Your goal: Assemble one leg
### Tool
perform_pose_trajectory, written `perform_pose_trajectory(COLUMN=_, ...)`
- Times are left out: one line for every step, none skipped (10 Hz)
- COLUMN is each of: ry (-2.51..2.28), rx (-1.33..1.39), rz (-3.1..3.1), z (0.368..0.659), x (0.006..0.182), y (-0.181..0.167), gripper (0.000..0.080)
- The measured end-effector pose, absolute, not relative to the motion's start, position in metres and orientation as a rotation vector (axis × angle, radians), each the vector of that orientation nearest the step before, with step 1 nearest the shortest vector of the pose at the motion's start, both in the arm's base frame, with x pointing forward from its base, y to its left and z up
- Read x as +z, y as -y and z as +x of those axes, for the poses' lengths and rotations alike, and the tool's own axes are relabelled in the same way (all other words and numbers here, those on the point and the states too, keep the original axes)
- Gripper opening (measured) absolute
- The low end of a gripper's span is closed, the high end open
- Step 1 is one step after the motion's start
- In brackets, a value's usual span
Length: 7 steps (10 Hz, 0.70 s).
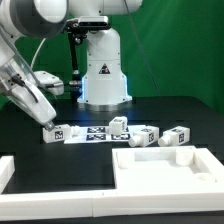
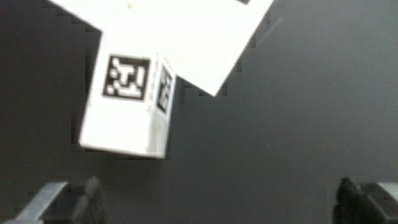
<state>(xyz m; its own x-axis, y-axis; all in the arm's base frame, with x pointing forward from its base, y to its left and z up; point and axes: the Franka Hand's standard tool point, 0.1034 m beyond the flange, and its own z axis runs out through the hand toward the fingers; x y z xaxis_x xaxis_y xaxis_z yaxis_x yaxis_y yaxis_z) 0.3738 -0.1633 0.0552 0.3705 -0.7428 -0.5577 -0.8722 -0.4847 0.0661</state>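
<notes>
While our end effector [image 2: 217, 196] hangs spread and empty over the worktop [image 2: 285, 140], we centre its fingers [image 2: 63, 203] astride the leg [image 2: 128, 105] and square them to it before closing.

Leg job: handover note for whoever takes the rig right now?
Hand: open, empty, over the black table, near but not touching a short chunky white plastic leg with a marker tag.
That leg lies by a corner of the thin flat white marker board; three similar legs lie toward the exterior view's right; the large white square tray-like part sits nearer the camera.
Done: no leg held, none seen fitted.
Left: grasp the leg, fit it.
</notes>
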Motion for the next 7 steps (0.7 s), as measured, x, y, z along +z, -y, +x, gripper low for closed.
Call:
perform_pose_trajectory(ry=-1.425, rx=0.879, rz=-2.322, z=0.362, x=0.058, y=0.16, gripper=0.0649)
perform_pose_trajectory(ry=-1.435, rx=0.896, rz=-2.274, z=0.363, x=0.059, y=0.159, gripper=0.0649)
perform_pose_trajectory(ry=-1.429, rx=0.929, rz=-2.24, z=0.36, x=0.061, y=0.157, gripper=0.0649)
perform_pose_trajectory(ry=-1.415, rx=0.997, rz=-2.196, z=0.355, x=0.061, y=0.158, gripper=0.0649)
perform_pose_trajectory(ry=-1.394, rx=1.085, rz=-2.138, z=0.351, x=0.06, y=0.16, gripper=0.0649)
perform_pose_trajectory(ry=-1.375, rx=1.149, rz=-2.096, z=0.349, x=0.056, y=0.164, gripper=0.0649)
perform_pose_trajectory(ry=-1.379, rx=1.174, rz=-2.076, z=0.345, x=0.044, y=0.172, gripper=0.0649)
